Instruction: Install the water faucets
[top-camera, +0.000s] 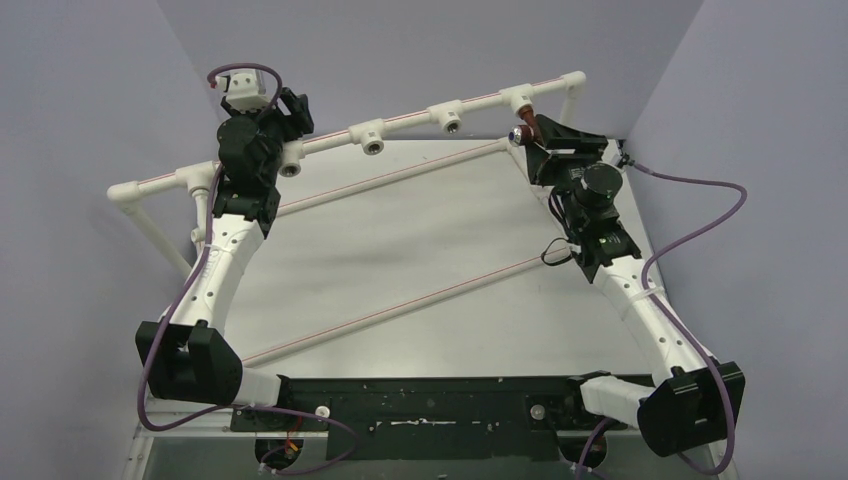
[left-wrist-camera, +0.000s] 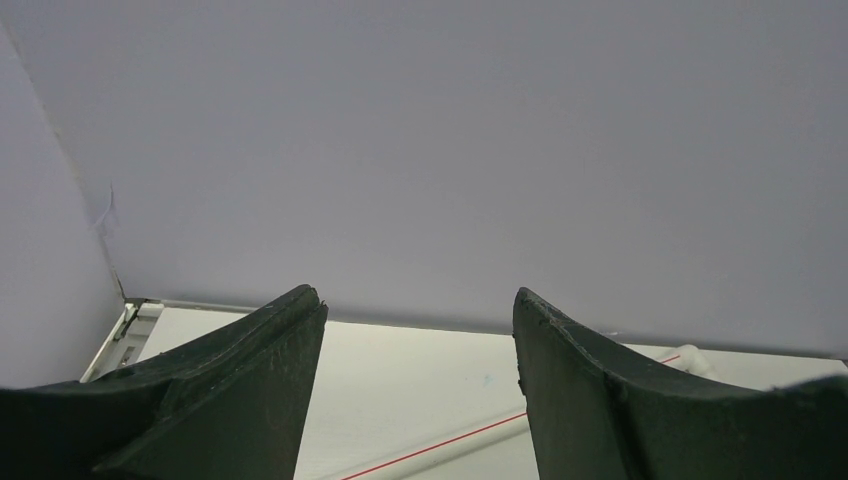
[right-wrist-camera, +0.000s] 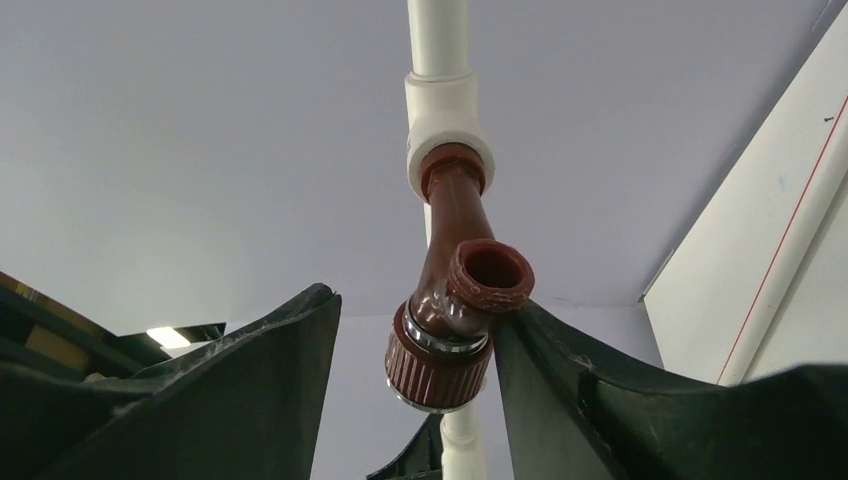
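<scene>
Reddish-brown faucet (right-wrist-camera: 455, 240) sits in tee socket (right-wrist-camera: 440, 120) at 1 o'clock, my right end effector (right-wrist-camera: 420, 300) open around it, left end effector (left-wrist-camera: 418, 300) open, empty; looks light, rigid plastic, so I'd grip the ribbed knob (right-wrist-camera: 437, 378).

My table (top-camera: 420, 230): pale top. White pipe frame (top-camera: 372, 133) stands on it; two thin red-striped pipes (top-camera: 400, 310) lie across.

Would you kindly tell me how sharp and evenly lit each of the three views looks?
Top view: sharp, evenly lit, only soft shadows on the table. Left wrist: left fingers dark with little detail, wall flat and featureless. Right wrist: faucet in focus, small glints on its gloss, right fingers underexposed.
</scene>
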